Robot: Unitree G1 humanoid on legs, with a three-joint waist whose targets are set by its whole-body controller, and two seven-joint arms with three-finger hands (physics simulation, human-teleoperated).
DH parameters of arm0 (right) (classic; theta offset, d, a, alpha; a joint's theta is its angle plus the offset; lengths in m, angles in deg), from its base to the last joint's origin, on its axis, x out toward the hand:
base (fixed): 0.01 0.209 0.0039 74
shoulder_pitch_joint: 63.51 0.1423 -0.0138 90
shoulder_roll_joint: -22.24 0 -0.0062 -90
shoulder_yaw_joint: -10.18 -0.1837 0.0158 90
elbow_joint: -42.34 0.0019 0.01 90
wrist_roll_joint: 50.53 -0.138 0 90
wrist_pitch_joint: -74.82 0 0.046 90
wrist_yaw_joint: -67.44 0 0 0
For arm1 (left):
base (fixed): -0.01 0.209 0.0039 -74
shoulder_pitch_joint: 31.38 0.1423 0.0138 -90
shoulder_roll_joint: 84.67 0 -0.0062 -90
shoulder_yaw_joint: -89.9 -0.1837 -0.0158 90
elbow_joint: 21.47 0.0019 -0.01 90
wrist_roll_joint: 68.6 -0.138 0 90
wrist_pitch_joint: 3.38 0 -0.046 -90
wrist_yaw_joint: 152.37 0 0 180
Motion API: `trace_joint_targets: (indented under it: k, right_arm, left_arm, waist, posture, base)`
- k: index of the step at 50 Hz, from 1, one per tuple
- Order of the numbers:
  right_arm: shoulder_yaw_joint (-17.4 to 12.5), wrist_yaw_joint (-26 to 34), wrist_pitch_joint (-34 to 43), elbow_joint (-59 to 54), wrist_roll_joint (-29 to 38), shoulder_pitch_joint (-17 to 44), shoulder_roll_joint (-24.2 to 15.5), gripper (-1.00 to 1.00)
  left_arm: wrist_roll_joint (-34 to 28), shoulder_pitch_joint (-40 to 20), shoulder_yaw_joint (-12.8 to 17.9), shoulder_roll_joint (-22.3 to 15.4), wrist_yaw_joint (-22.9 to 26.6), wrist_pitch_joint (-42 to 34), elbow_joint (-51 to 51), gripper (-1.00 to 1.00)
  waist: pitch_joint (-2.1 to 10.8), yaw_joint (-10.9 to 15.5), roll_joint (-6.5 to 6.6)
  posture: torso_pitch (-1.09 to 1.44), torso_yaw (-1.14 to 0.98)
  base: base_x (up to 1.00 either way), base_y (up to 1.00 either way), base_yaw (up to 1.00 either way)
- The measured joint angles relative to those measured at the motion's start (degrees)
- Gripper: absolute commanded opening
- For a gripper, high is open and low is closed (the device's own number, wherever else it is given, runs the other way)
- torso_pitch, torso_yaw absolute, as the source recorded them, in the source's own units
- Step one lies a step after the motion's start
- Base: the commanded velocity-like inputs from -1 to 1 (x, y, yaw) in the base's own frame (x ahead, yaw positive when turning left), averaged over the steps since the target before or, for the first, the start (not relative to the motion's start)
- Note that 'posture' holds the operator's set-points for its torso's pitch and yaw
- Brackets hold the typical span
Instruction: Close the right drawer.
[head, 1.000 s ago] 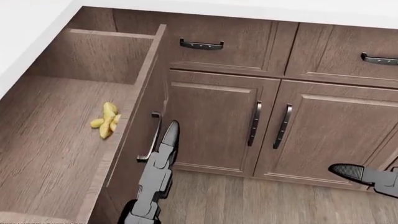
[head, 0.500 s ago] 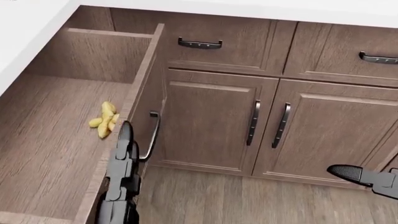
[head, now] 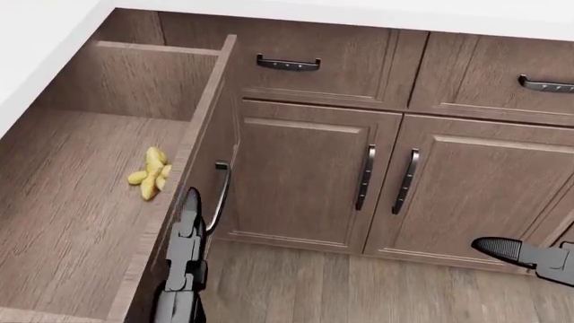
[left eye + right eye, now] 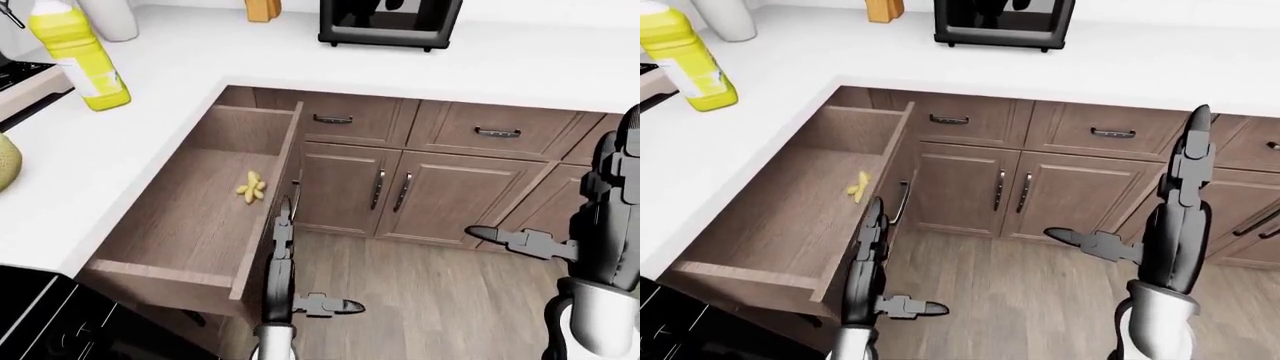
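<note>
The right drawer (image 3: 199,134) stands pulled far out at the left of the head view, with a yellow knobbly root (image 3: 151,175) lying inside. Its dark handle (image 3: 220,195) is on the outer face of the front panel. My left hand (image 3: 188,225) is open, its fingers straight and flat along that panel's top edge, just left of the handle. My right hand (image 4: 1155,217) is open and empty, out to the right above the floor, its fingers pointing up and its thumb pointing left.
Closed drawers (image 3: 289,64) and two cabinet doors (image 3: 366,176) fill the wall beside the open drawer. On the white counter stand a yellow bottle (image 4: 78,56) and a black appliance (image 4: 390,22). A black stove (image 4: 40,322) is at the lower left. Wood floor (image 4: 440,300) lies below.
My left hand has swung left from the right of the handle to the drawer front's top edge, then settled slightly lower. The drawer and my right hand have stayed put.
</note>
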State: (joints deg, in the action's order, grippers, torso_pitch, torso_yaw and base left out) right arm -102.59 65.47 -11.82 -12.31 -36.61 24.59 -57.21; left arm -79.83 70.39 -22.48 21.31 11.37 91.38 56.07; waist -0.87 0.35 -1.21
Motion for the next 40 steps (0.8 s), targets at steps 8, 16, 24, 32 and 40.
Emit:
trace_joint_targets:
  k: [8, 16, 24, 32, 40]
  right_arm:
    - [0.1, 0.0, 0.3, 0.7, 0.1, 0.1, 0.0, 1.0]
    - [0.2, 0.1, 0.3, 0.8, 0.2, -0.1, 0.1, 1.0]
    - [0.1, 0.2, 0.7, 1.2, 0.3, 0.1, 0.1, 1.0]
    - [0.2, 0.4, 1.1, 1.5, 0.4, 0.2, 0.0, 1.0]
    - [0.5, 0.5, 1.7, 2.0, 0.7, 0.3, 0.0, 1.0]
  left_arm:
    - [0.7, -1.2, 2.2, 1.2, 0.4, -2.1, 2.9, 1.0]
    - [3.2, -4.1, 5.9, 3.1, 0.6, -5.7, 7.1, 1.0]
    - [4.7, -5.2, 7.6, 3.8, 0.9, -7.6, 8.3, 1.0]
    - [5.4, -5.3, 8.0, 3.8, 0.8, -8.4, 7.9, 1.0]
    - [5.8, -5.9, 8.8, 3.9, 0.8, -8.6, 8.2, 1.0]
  waist:
    - [0.0, 0.0, -0.08]
    - [0.14, -0.2, -0.16]
    - [0.2, -0.4, -0.17]
    - [0.15, -0.4, -0.17]
    - [0.08, -0.5, -0.22]
  posture:
    - [0.0, 0.0]
    - [0.0, 0.0]
    - [0.0, 0.0]
    - [0.0, 0.0]
    - [0.0, 0.0]
  base:
    - [0.0, 0.0, 0.0]
    - [0.0, 0.0, 0.0]
    - [0.0, 0.0, 0.0]
    - [0.0, 0.0, 0.0]
    - [0.0, 0.0, 0.0]
